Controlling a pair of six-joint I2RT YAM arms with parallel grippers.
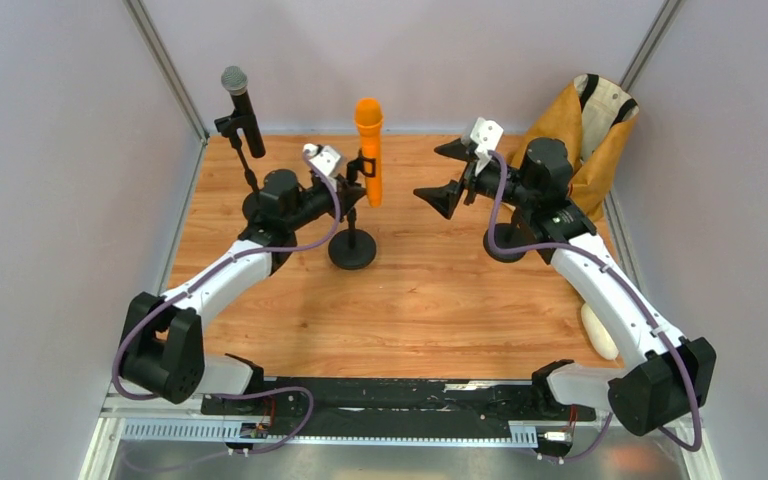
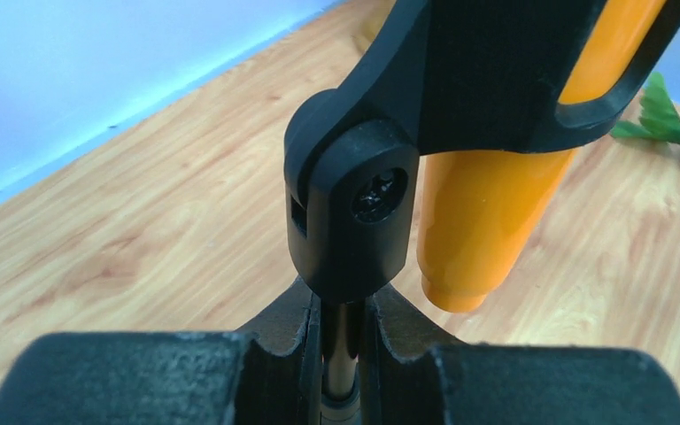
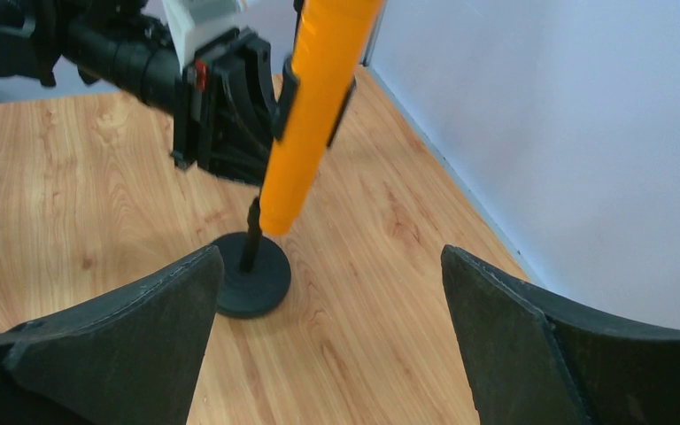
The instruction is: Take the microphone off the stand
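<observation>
Looking down on the wooden counter (image 1: 430,310), here's the setup: the left arm (image 1: 220,275) reaches in to the stand (image 1: 351,250) at the middle, and the right arm (image 1: 600,280) faces it from the other side. The orange microphone (image 1: 369,150) sits head-up in the stand's black clip (image 2: 496,80), not yet lifted out. Why two arms? The left pincer (image 2: 343,328) is clenched on the thin metal pole (image 2: 343,354) just under the clip's hinge, surely to pin the stand so it can't tip or drag along. The right pincer (image 3: 332,292) is released, spread wide, lined up with the microphone's body but apart from it. It's placed, I'd say, to close on the handle and pull it free of the clip.
</observation>
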